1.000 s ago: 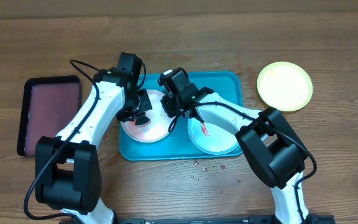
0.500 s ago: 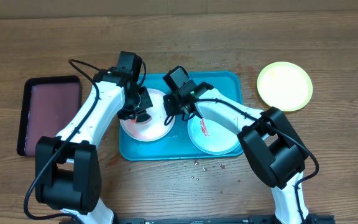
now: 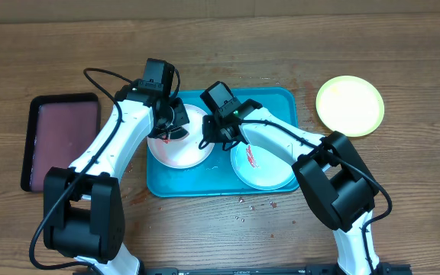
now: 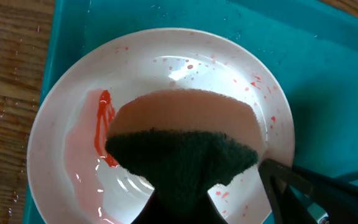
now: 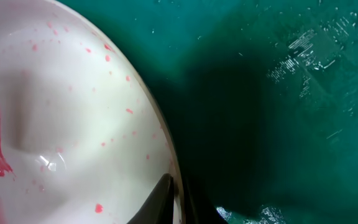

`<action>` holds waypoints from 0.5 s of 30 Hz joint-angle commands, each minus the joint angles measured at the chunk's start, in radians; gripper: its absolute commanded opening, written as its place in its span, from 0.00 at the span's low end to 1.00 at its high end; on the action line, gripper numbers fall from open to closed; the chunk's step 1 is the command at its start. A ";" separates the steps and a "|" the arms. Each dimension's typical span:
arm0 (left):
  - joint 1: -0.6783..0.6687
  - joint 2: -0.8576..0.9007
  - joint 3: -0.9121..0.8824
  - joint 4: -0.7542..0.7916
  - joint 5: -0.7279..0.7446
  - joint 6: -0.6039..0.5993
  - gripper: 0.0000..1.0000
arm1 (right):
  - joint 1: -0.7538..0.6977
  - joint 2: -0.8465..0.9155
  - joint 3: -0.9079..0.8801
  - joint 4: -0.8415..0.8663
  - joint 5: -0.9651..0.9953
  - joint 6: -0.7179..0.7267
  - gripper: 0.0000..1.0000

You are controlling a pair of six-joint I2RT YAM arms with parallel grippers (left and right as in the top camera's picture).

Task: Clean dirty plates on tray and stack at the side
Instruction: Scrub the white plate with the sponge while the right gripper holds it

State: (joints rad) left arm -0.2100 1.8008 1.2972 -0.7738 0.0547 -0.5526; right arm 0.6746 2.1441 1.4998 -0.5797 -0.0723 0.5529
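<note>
Tray (image 3: 275, 103): bright teal, mid-surface (image 3: 411, 191), holding two plates side by side.
White plate (image 3: 188, 156): in the tray's left half. The left wrist view shows a red streak on its left side, pink watery film around it, and red specks across the top and right rim.
Left claw (image 3: 171, 128): over the white plate, clamped on a sponge.
Sponge (image 4: 185, 149): dark green scrub layer up, tan face below, pressed on the plate's middle just right of the red streak.
Right claw (image 3: 207, 141): at the white plate's right edge, narrow, one finger inside the rim and one outside, so it pinches that rim. The right wrist view shows the rim running between the two finger tips, with wet tray floor beside it.
Pale blue plate (image 3: 272, 173): in the tray's right half, just beside the white plate, with a red smear on its left part.
Yellow plate (image 3: 350, 105): on the surface right of the tray, apart from it, looking clean.
Maroon tray (image 3: 61, 141): at the far left, well apart from the teal tray.
</note>
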 commanded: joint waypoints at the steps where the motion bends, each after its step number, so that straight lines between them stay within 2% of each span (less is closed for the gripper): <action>1: -0.001 0.015 -0.006 0.000 0.003 0.052 0.04 | 0.002 -0.001 0.008 0.017 -0.004 -0.034 0.09; 9: 0.000 0.126 -0.006 0.023 0.030 0.060 0.04 | 0.002 -0.001 0.008 0.024 -0.004 -0.034 0.09; 15: 0.002 0.236 -0.006 0.025 -0.052 0.060 0.10 | 0.002 -0.001 0.007 0.024 0.005 -0.034 0.09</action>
State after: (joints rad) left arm -0.2096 1.9820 1.2995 -0.7441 0.0746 -0.5133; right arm 0.6739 2.1445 1.4990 -0.5682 -0.0647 0.5240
